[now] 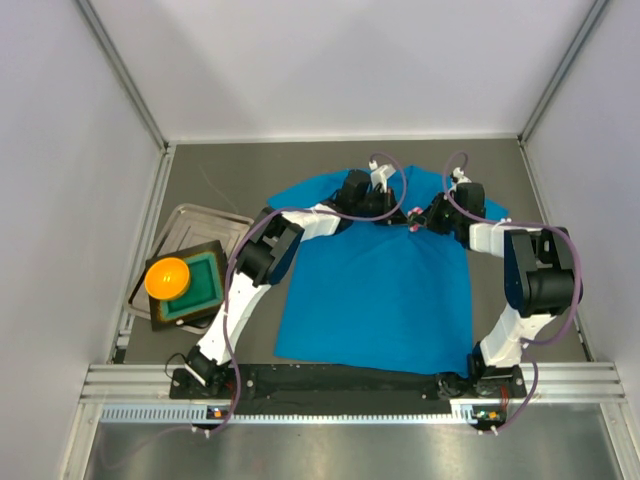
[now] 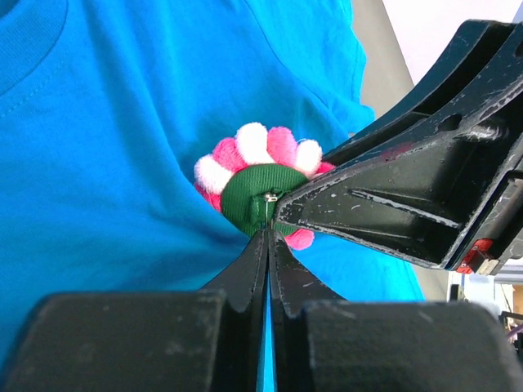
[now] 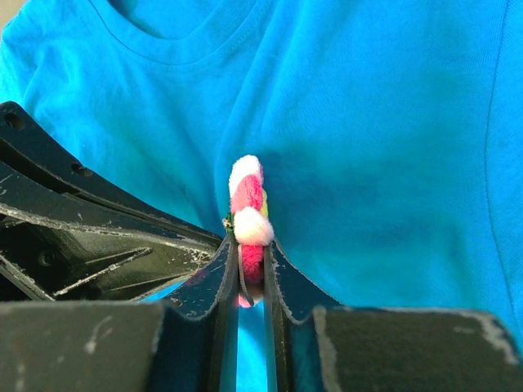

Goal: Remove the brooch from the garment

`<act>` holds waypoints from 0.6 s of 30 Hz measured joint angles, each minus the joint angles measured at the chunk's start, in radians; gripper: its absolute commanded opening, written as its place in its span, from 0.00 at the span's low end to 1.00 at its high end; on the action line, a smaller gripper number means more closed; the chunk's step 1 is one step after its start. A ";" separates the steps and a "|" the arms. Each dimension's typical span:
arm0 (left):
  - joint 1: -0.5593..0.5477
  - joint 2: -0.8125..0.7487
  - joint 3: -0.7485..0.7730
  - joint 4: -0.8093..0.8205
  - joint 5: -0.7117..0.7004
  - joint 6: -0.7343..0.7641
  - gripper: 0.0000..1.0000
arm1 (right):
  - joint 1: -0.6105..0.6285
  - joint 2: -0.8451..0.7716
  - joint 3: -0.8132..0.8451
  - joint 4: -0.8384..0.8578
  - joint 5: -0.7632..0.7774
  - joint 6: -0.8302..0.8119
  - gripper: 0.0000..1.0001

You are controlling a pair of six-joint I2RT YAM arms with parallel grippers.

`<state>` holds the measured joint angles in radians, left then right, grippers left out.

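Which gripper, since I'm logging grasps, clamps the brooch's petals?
The right gripper: the brooch sits edge-on between its fingers. The left gripper is shut with only its tips at the brooch's green back.

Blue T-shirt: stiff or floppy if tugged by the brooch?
Likely floppy: the bright blue knit T-shirt puckers into folds around the pink-and-white fluffy flower brooch. Probably light and thin, so it may lift with the brooch rather than stay flat.

Off-task stuff I see is all at 9 o'clock on the grey table (image 1: 500,170). A metal tray (image 1: 190,212) sits skewed, and a dark-framed green square pad (image 1: 208,285) lies on it. An orange bowl (image 1: 167,277) rests on the pad's 9 o'clock side. White walls (image 1: 60,150) surround the table.
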<state>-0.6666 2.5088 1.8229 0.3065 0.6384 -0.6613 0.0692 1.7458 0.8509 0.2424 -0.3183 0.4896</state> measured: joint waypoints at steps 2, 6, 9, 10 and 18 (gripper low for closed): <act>0.000 -0.002 -0.009 0.003 -0.001 0.005 0.10 | 0.000 0.000 0.000 -0.001 0.000 0.000 0.00; 0.000 -0.010 -0.022 0.002 -0.003 0.010 0.12 | 0.000 0.000 0.000 0.000 0.000 0.000 0.00; 0.000 -0.013 -0.026 0.002 -0.004 0.010 0.16 | 0.000 0.000 0.000 0.001 -0.002 0.000 0.00; 0.000 -0.014 -0.027 0.003 -0.004 0.010 0.17 | 0.000 0.000 0.000 0.001 -0.003 0.000 0.00; 0.000 -0.015 -0.034 0.001 -0.014 0.002 0.21 | 0.000 0.000 0.000 0.006 -0.013 0.000 0.00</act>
<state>-0.6666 2.4935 1.7893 0.3073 0.6239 -0.6590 0.0692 1.7458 0.8509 0.2485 -0.3313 0.4896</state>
